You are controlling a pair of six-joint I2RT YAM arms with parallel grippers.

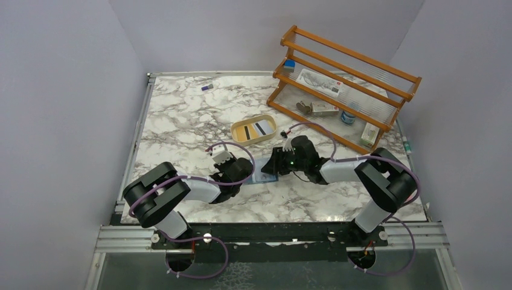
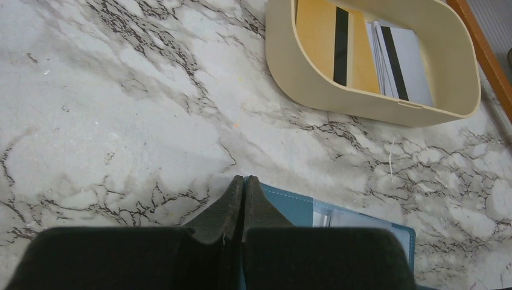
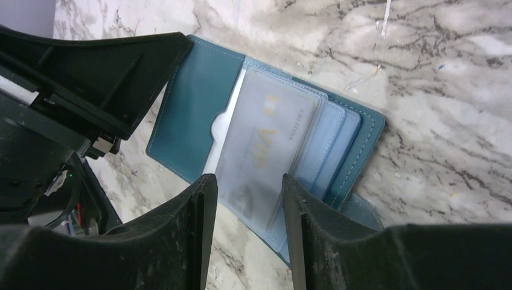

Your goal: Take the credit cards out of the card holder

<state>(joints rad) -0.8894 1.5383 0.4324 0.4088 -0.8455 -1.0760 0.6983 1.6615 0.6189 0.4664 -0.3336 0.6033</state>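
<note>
Only one piece of lettering can be partly read: on the credit card (image 3: 265,142) behind the clear window of the card holder (image 3: 187,103), open near the middle of the bench's near half, stand large gold characters that look like "VIP", seen sideways, with a short line of small dark print beside them, too blurred to read. On the rack (image 1: 347,57) at the far right corner, the boxes (image 1: 326,109) and a flat packet (image 1: 319,81) carry print too small to make out
</note>
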